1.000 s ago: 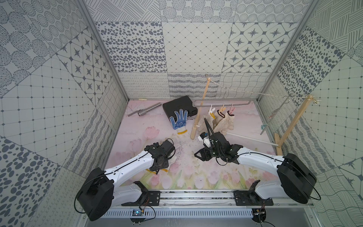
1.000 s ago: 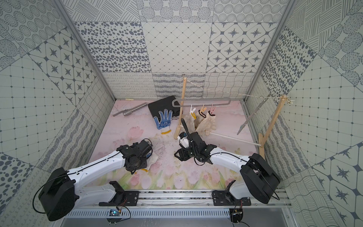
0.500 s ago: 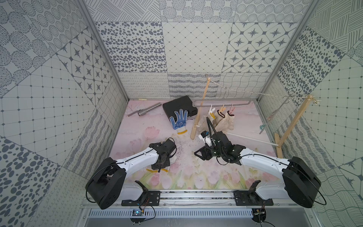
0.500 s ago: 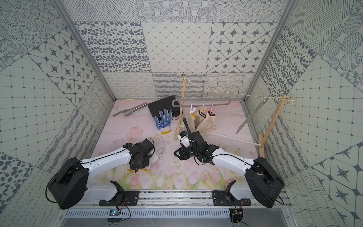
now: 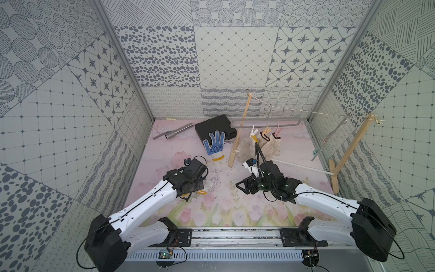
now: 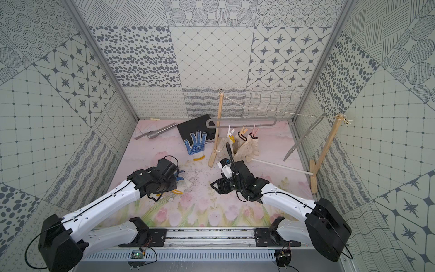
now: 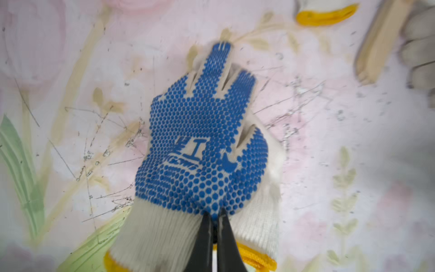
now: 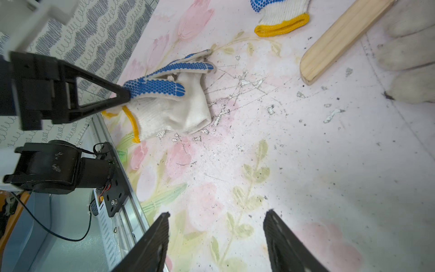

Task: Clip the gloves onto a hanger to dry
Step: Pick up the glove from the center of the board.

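Left fingers [image 7: 204, 235]: clenching on the wrist end of a blue-dotted glove [image 7: 202, 141].
Held glove: lying on the bench [image 8: 306, 164], front left, dotted palm facing up. The long axis is running from the cuff at the arm to fingertips pointing rearward.
Right fingers [image 8: 150, 247]: standing spread, grasping nothing, hovering over bare bench.
Hanger [image 5: 282, 123]: hanging crosswise at the rear, with cream gloves [image 5: 270, 147] dangling from its pegs.

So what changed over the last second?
The left gripper closed on the near blue-dotted knitted glove at its wrist; the right gripper, empty, opened wider. The far blue-dotted glove and the pegged cream gloves stayed put.
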